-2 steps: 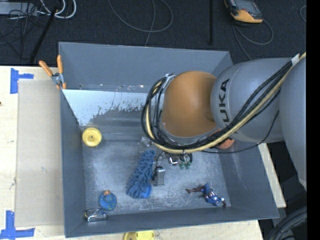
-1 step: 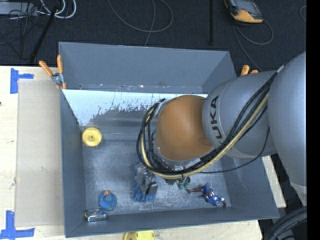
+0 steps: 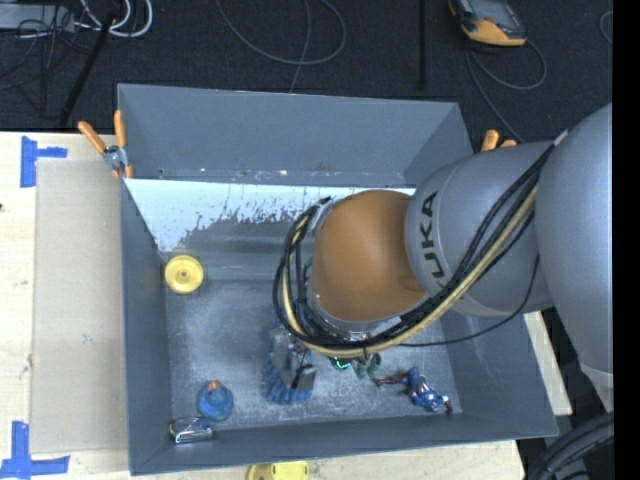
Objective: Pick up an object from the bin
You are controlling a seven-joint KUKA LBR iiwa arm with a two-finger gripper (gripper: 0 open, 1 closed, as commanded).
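The grey arm (image 3: 510, 238) is the biggest thing; it comes in from the right and covers much of the right half of the grey metal bin (image 3: 290, 138). On its wrist sits a round orange cover (image 3: 360, 258), with black and yellow cables (image 3: 291, 288) looped around its left and near side. Under this cover the end effector (image 3: 295, 370) is low, at the near middle of the bin floor. It is just above, or maybe touching, a blue thing with bristles like a small brush (image 3: 283, 386). The wrist hides most of the end effector, so I cannot tell if it is wide or narrow, or if it holds the blue brush-like thing. The other things lie apart from each other on the floor. A yellow round disc (image 3: 184, 274) lies at the left, well apart from the end effector. A blue roundish lump (image 3: 214, 400) is near the left near corner, and just beside it, against the near wall, lies a small shiny metal piece (image 3: 190, 431). To the right of the end effector, near the near wall, lies a small blue and red thing (image 3: 424, 392).
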